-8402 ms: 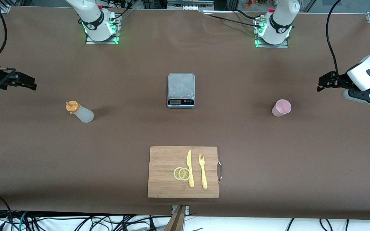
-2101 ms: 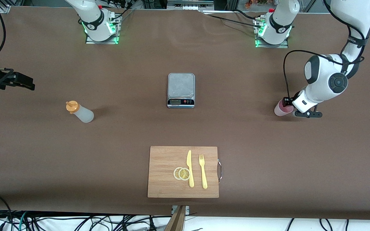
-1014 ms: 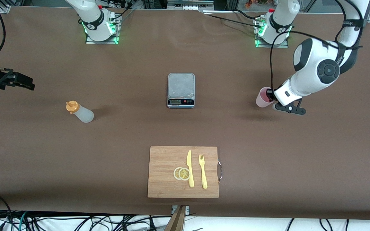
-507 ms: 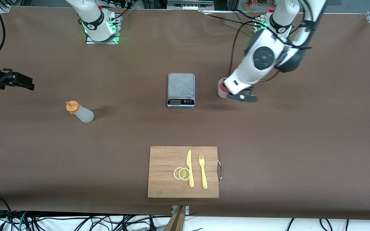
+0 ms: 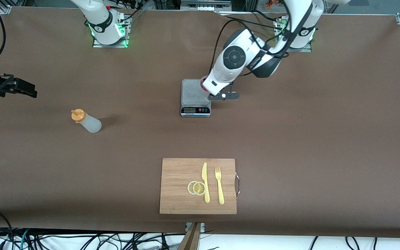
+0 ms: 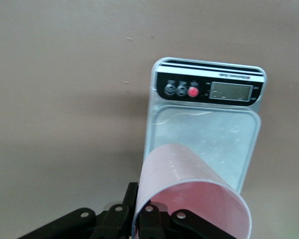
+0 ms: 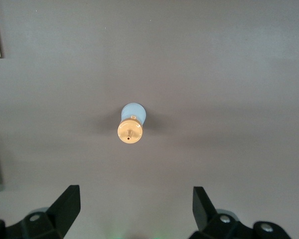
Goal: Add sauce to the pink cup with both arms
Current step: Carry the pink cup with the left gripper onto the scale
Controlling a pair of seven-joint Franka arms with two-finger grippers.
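Observation:
The pink cup (image 5: 203, 84) hangs tilted over the kitchen scale (image 5: 191, 93), mostly hidden by the left arm's wrist. My left gripper (image 5: 205, 87) is shut on the cup's rim. In the left wrist view the cup (image 6: 189, 184) shows its open mouth, and the left gripper (image 6: 139, 205) pinches its wall above the scale's plate (image 6: 209, 129). The sauce bottle (image 5: 86, 121) with its orange cap stands on the table toward the right arm's end. My right gripper (image 5: 29, 91) waits open in the air, apart from the bottle. The right wrist view shows the bottle (image 7: 132, 122) between that gripper's (image 7: 134, 199) spread fingers, farther off.
A wooden cutting board (image 5: 177, 173) lies near the front edge, carrying two lemon slices (image 5: 196, 188), a yellow knife (image 5: 205, 182) and a yellow fork (image 5: 219, 184). The two arm bases with green lights stand along the table's back edge.
The left arm has carried the pink cup from the left arm's end of the table to above the scale. The right arm and the bottle have not moved.

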